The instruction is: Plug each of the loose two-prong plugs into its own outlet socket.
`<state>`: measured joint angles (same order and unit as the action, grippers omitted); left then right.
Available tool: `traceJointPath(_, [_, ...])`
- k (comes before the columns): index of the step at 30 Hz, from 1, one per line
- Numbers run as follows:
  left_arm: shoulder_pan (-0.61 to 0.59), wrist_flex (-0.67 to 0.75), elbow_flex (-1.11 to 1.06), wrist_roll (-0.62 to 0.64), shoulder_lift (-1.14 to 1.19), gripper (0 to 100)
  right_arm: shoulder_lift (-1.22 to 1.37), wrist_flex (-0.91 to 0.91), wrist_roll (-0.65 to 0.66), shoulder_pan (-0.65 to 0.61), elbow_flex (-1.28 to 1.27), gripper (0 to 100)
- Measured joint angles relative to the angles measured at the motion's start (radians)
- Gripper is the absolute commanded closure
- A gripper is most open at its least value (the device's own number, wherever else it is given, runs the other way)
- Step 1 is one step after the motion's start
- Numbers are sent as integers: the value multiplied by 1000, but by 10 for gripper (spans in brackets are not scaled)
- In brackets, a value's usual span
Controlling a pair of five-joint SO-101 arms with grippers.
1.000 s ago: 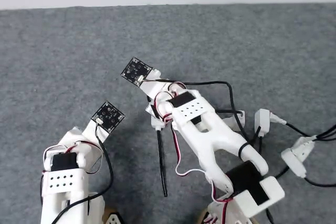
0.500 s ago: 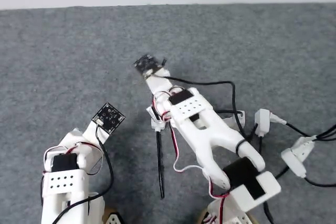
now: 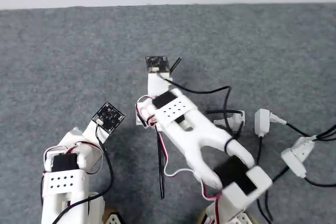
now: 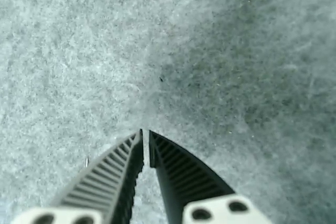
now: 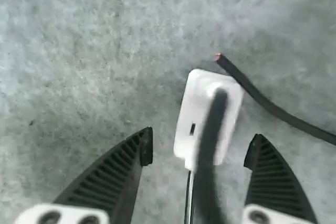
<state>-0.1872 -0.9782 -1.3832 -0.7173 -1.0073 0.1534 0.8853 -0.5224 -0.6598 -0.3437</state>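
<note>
Between the wide-spread fingers (image 5: 128, 163) of the right gripper (image 5: 202, 135), a white two-prong plug (image 5: 190, 103) is seen lying on the grey counter (image 5: 79, 40). Its black cord (image 5: 206, 182) runs back toward the wrist, and nothing is gripped yet. Just beside the plug lies a loose black cable end (image 5: 247, 90).

The step in hand is judged to be the pick-up of this plug. For that, the fingers are to be lowered astride the plug's body and closed on its sides, clear of the cord, so that the prongs can afterwards be lined up with a socket.

On the left gripper (image 4: 146, 134) the fingers are all but closed on nothing, above bare counter. At the counter's right side in the high view, white pieces (image 3: 261, 120) on cables are lying. These may be the outlet sockets, though that cannot be made out for sure.
</note>
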Motion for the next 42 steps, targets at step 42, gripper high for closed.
traceJointPath(42, [2,37,-15,0,-2,988,-345,23,635,1214,-275,702])
